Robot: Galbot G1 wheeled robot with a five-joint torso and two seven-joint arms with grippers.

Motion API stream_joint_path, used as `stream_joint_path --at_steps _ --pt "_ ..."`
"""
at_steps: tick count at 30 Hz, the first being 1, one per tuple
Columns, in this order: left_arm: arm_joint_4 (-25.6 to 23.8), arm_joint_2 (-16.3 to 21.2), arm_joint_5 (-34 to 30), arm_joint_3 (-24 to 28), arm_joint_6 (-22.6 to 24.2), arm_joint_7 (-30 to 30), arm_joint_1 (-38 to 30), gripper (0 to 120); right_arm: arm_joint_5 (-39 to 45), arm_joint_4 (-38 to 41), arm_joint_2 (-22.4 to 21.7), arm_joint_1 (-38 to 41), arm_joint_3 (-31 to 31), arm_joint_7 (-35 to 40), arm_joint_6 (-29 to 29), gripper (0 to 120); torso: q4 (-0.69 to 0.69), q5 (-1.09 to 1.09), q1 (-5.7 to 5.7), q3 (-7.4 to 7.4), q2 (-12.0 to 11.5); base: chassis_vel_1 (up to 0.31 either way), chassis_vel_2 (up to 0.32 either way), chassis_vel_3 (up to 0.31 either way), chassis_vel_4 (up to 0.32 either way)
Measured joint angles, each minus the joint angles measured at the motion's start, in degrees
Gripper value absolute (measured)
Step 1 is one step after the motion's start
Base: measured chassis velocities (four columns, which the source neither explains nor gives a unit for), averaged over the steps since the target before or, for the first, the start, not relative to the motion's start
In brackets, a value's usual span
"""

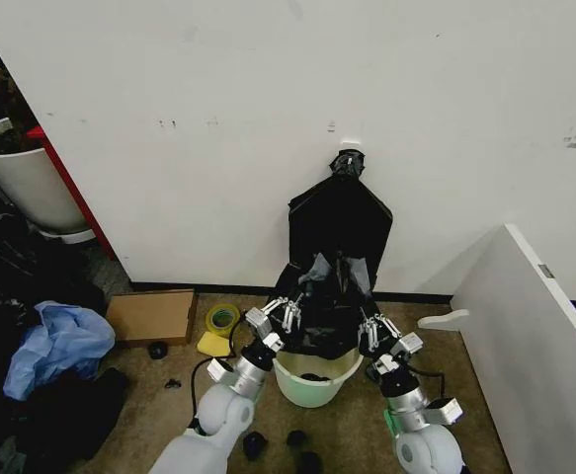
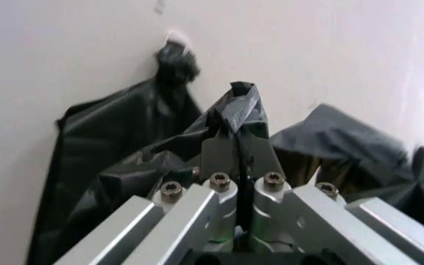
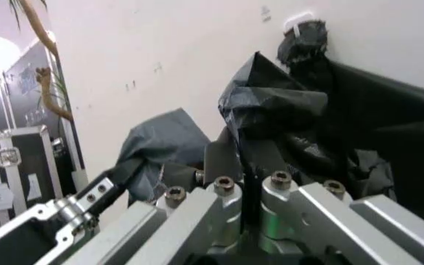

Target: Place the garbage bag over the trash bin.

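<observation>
While both my arms reach forward over the floor, this is how things stand:

Left end effector [image 1: 286, 314]: raised just above the near-left rim of the trash bin; in my left wrist view [image 2: 238, 138] its fingers are pressed together on a fold of black plastic that sticks up past the tips.

Right end effector [image 1: 374, 331]: above the near-right rim of the bin; in my right wrist view [image 3: 243, 149] its fingers are likewise pinched on a bunched edge of the same plastic.

Garbage bag [image 1: 329, 331]: glossy, wrinkled, stretched between my two end effectors and draped over the mouth of the bin, its lower folds sagging onto the rim at the back.

Trash bin [image 1: 314, 387]: cream-white, upright on the floor between my arms, its front wall bare, a dark bit visible inside.

Black bundle [image 1: 340, 225]: flat, kite-shaped, knotted at the top, hanging against the white wall right behind the bag.

Floor to my left: a cardboard box [image 1: 150, 316], a roll of yellow tape [image 1: 222, 318] and a pale blue bag [image 1: 58, 341], all well apart from the bin.
</observation>
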Motion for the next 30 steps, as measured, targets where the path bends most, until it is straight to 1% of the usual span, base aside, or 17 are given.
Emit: stream_joint_path --at_steps 3,6,9,12,14,16,17,18,20,22,24,26,27,29,30 --pt "1.9 0.6 0.2 0.0 -1.5 -0.4 1.3 0 -2.2 -0.3 0.0 -0.9 -1.0 2.9 0.0 0 0.01 0.00 0.00 0.00 0.0 0.000 0.000 0.000 0.000" --pt "2.3 0.6 -0.5 0.1 -1.8 -0.4 1.8 0 -2.6 -0.3 -0.2 -1.4 -1.3 3.6 0.0 0 0.01 0.00 0.00 0.00 0.0 0.000 0.000 0.000 0.000" --pt "2.4 0.4 -2.8 0.2 -2.0 0.0 2.5 0 -2.7 0.0 -0.4 -1.9 -1.6 4.9 0.0 0 0.00 0.00 0.00 0.00 0.0 0.000 0.000 0.000 0.000" --pt "2.3 -0.4 -6.6 0.3 -1.7 1.9 2.9 0 -1.4 1.0 -0.6 -1.9 -2.0 8.0 -0.2 0 0.00 0.00 0.00 0.00 0.0 0.000 0.000 0.000 0.000" --pt "2.5 -0.8 -7.0 0.2 -1.6 2.6 3.0 0 -0.7 1.2 -0.6 -1.7 -2.1 9.4 -0.6 0 0.00 0.00 0.00 0.00 0.0 0.000 0.000 0.000 0.000" --pt "3.6 -1.2 -5.7 0.0 -2.0 3.2 3.4 0 -0.4 0.9 -0.9 -1.7 -2.5 11.3 -0.9 0 0.00 0.00 0.00 0.00 0.0 0.000 0.000 0.000 0.000" --pt "4.3 -1.1 -3.8 -0.2 -3.0 3.2 3.9 0 -0.7 0.5 -1.3 -2.3 -3.0 12.2 -0.8 0 0.00 0.00 0.00 0.00 0.0 0.000 0.000 0.000 0.000" --pt "4.6 -0.8 -2.6 -0.4 -3.8 3.0 4.3 3 -1.2 0.4 -1.8 -3.0 -3.6 12.9 -0.7 0 0.00 0.00 0.00 0.00 0.0 0.000 0.000 0.000 0.000" --pt "4.7 -0.7 -2.1 -0.5 -4.2 2.9 4.4 4 -1.4 0.4 -1.9 -3.3 -3.8 13.1 -0.6 0 0.00 0.00 0.00 0.00 0.0 0.000 0.000 0.000 0.000" --pt "4.7 0.4 -0.4 -0.8 -6.0 1.6 5.1 12 -2.4 0.5 -2.9 -4.5 -4.7 14.3 0.0 0 0.00 0.00 0.00 0.00 0.0 0.000 0.000 0.000 0.000" --pt "4.1 1.2 0.0 -0.9 -7.2 0.8 5.6 7 -3.5 1.2 -3.6 -5.3 -5.2 15.4 0.6 0 0.01 0.01 0.00 0.00 0.0 0.000 0.000 0.000 0.000" --pt "3.2 1.8 0.2 -1.0 -7.7 0.5 5.9 0 -4.3 2.1 -4.1 -5.7 -5.9 17.1 0.8 0 0.00 0.00 0.00 -0.01 0.0 0.000 0.000 0.000 0.000" --pt "3.2 1.8 0.2 -1.0 -7.7 0.5 5.9 0 -4.3 2.1 -4.1 -5.7 -5.9 17.1 0.8 0 0.00 0.00 0.00 -0.01 0.0 0.000 0.000 0.000 0.000" --pt "1.7 2.5 0.2 -1.5 -8.0 0.2 6.1 0 -5.1 4.2 -4.8 -6.0 -7.6 20.4 0.4 0 0.00 0.00 0.00 0.00 0.0 0.000 0.000 0.000 0.000" --pt "1.5 2.6 0.2 -1.6 -8.0 0.2 6.1 0 -5.1 4.4 -4.9 -6.0 -7.8 20.8 0.2 0 0.00 0.00 0.00 -0.01 0.0 0.000 0.000 0.000 0.000"
